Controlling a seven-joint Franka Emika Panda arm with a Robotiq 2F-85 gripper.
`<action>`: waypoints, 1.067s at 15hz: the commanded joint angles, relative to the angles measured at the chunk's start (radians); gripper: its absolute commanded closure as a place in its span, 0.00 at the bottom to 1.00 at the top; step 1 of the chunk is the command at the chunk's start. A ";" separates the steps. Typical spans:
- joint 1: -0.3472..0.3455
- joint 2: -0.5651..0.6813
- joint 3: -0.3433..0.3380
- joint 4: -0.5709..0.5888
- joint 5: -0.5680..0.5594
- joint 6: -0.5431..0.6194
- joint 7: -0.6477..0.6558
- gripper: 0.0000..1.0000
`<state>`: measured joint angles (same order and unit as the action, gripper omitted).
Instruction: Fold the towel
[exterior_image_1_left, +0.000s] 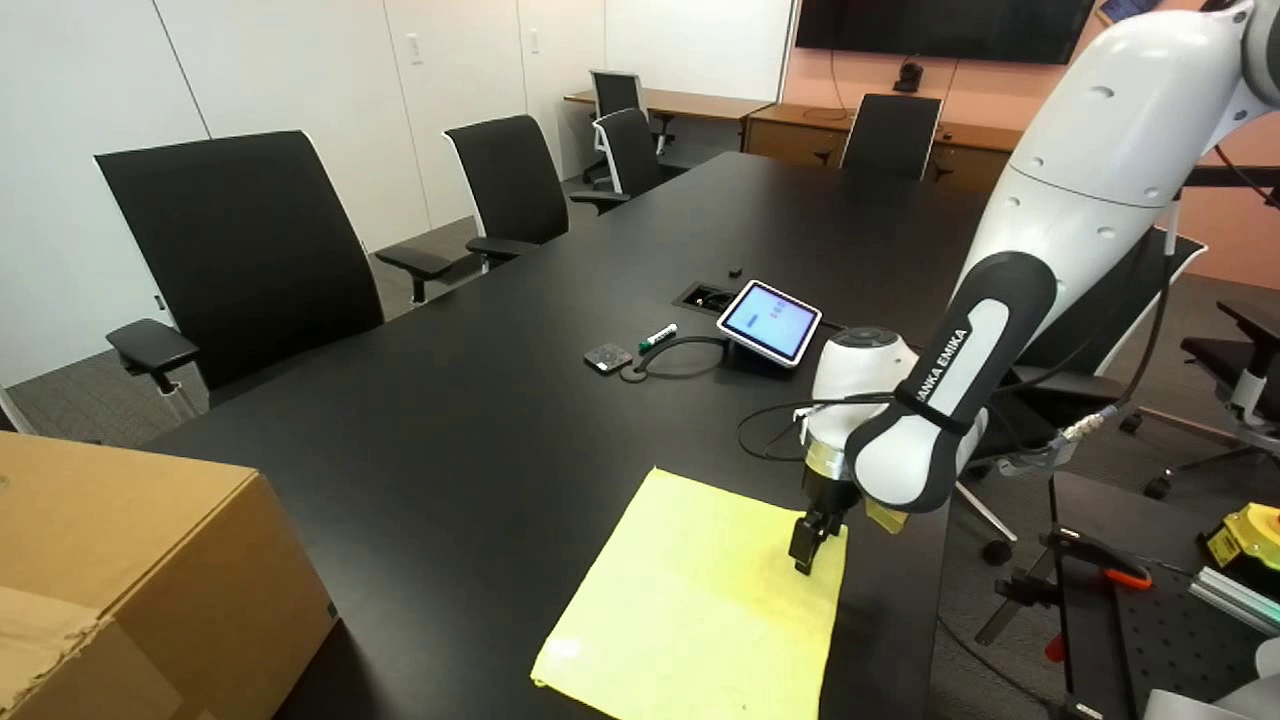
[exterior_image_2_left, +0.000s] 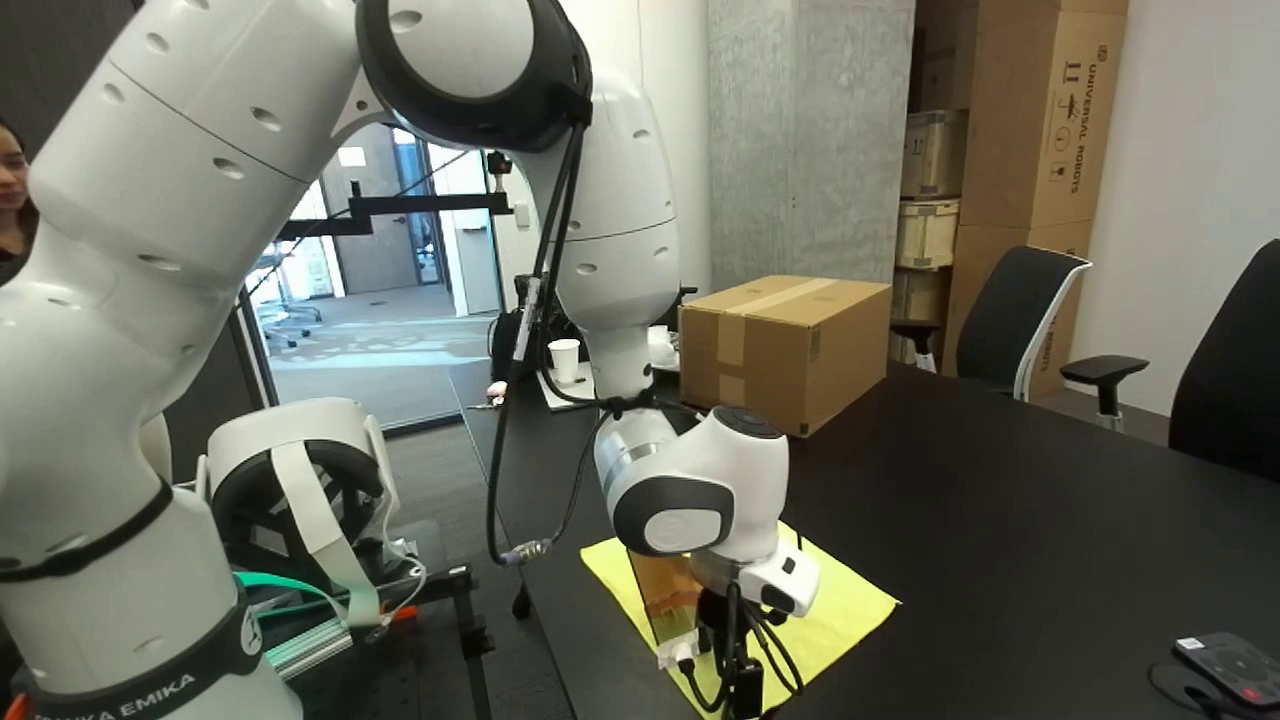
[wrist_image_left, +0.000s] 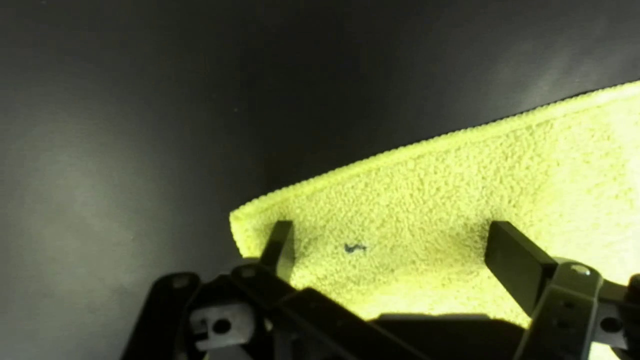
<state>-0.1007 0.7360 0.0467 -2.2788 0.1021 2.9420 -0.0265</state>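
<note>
The towel is a yellow cloth lying spread flat on the black table, in an exterior view (exterior_image_1_left: 690, 620) and partly behind the arm in an exterior view (exterior_image_2_left: 850, 610). In the wrist view the towel (wrist_image_left: 425, 195) shows a hemmed edge, a corner at left and a small dark mark between the fingers. My gripper (wrist_image_left: 390, 230) is open, fingers wide apart, with both tips at or just above the cloth near that corner. No cloth is pinched. In an exterior view the gripper (exterior_image_1_left: 806, 558) points down over the towel's corner near the table edge; cables partly hide it in an exterior view (exterior_image_2_left: 740, 680).
A brown cardboard box (exterior_image_1_left: 220, 600) stands on the table beyond the towel, also in an exterior view (exterior_image_2_left: 760, 360). A tablet (exterior_image_1_left: 770, 322), a green marker (exterior_image_1_left: 658, 337) and a small grey device (exterior_image_1_left: 607, 358) lie farther along. The table edge (exterior_image_1_left: 942, 590) runs close by the towel.
</note>
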 joint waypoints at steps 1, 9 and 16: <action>-0.018 0.039 -0.003 0.048 -0.002 0.028 0.005 0.00; -0.030 0.034 -0.002 0.060 -0.005 -0.023 0.002 0.39; 0.019 -0.025 -0.030 0.037 -0.010 -0.104 0.033 0.92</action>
<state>-0.1150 0.7425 0.0397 -2.2313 0.1019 2.8890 -0.0220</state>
